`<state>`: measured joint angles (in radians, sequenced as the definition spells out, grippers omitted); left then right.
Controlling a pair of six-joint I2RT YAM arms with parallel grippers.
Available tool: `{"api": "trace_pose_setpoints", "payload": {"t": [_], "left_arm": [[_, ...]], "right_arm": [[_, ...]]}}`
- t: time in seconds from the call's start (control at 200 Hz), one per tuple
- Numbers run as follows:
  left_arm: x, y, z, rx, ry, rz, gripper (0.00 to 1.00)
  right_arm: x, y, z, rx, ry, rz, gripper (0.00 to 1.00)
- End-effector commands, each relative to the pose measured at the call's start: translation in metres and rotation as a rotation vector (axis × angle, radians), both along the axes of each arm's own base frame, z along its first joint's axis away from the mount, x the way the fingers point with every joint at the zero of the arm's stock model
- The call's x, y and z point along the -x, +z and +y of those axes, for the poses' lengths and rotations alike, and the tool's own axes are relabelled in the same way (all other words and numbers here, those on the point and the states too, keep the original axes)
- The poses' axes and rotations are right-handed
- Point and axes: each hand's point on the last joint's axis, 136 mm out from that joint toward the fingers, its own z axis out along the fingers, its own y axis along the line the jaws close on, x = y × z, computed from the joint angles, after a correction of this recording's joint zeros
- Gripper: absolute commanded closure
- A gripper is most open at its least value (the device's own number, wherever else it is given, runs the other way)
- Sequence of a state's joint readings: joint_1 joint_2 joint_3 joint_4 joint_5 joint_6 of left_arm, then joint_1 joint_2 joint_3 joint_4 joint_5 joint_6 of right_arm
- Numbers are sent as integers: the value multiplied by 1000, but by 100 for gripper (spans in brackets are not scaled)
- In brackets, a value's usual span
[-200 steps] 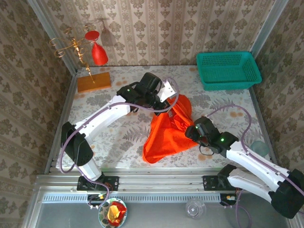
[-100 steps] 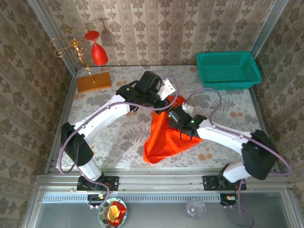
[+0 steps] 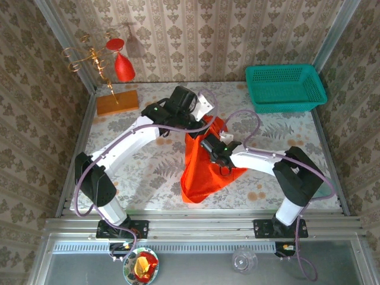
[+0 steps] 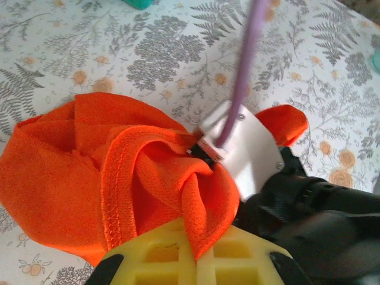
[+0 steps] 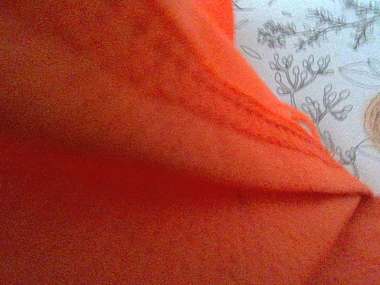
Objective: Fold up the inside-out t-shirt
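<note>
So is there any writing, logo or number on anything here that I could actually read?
None: no readable word, brand, number or sign anywhere.
The orange t-shirt is plain, with only a stitched hem showing.
The green basket and wooden block are unmarked.
The tablecloth carries only a floral print.

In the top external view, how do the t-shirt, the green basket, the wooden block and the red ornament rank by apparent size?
1. t-shirt and green basket: alike, unranked; arms hide part of the shirt.
2. wooden block.
3. red ornament.
</note>
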<state>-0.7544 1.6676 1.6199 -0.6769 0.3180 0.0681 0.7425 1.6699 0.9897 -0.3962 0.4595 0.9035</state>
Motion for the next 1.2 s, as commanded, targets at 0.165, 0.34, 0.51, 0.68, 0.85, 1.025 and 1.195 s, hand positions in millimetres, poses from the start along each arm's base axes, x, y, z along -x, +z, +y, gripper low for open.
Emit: {"api": "trace_pose_setpoints", "payload": {"t": [0.165,0.34,0.51,0.68,0.85,1.025,1.195], "left_arm": [[-52,1,38,123,182,62,100],[-89,-4,87,191,326,107,100],[-112,12,149,304,472,105,100],[-113,21,210,446,591,139,100],[-100,14,272,593,733,165,100],[-69,-31,283,617,797,252,100],[-25,-95,241,525,730,388,92]], "right_arm": [[20,111,-1,-133,124,-147,100],[41,186,-20,-198,182,-242,100],[56,254,-65,-242,136,-395,100],[75,294,-120,-214,35,-518,100],[90,278,-168,-65,-84,-488,100],[95,200,-192,-3,-206,-295,100],[95,112,-169,-58,-157,-27,86]]}}
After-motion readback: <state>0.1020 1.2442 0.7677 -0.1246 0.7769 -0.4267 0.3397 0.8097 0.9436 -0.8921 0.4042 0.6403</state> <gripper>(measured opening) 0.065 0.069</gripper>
